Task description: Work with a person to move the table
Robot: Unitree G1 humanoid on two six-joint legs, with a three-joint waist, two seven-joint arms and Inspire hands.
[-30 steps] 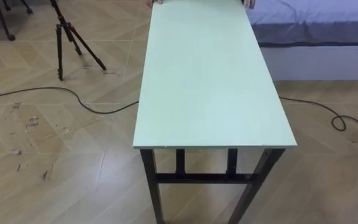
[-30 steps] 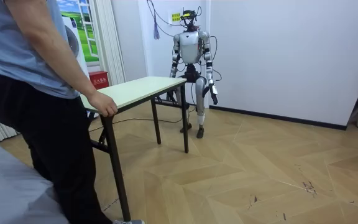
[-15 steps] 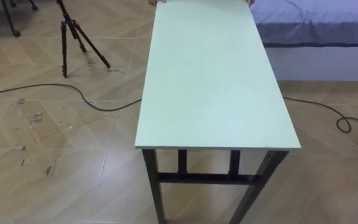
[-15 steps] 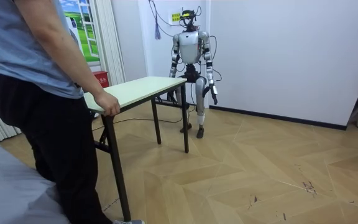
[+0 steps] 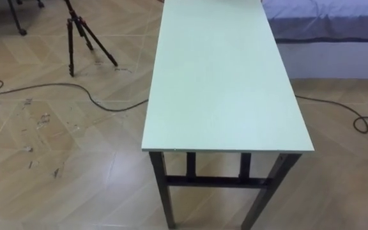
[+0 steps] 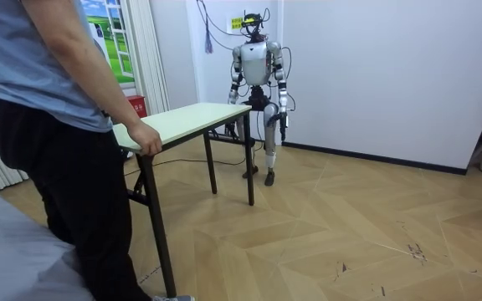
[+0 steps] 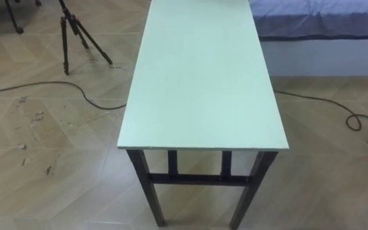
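Note:
A long table (image 5: 229, 76) with a pale green top and black legs stretches away from me, its near short edge just below me. In the room view I stand upright at its far end (image 6: 224, 109), facing it. A person (image 6: 48, 125) stands at the other end with one hand (image 6: 146, 140) curled over the table's corner. My left hand (image 6: 282, 119) hangs by my hip on the room view's right, apart from the table. My right hand (image 6: 229, 125) hangs low behind the table's end.
A black tripod (image 5: 82, 35) stands on the wooden floor to the table's left, with a dark cable (image 5: 75, 92) running past it. A bed (image 5: 331, 25) lies along the right, another cable (image 5: 363, 121) beside it. A red box (image 6: 132, 107) sits by the curtain.
The eye view has shifted, so the person's hands have left the top edge. My left hand has risen slightly.

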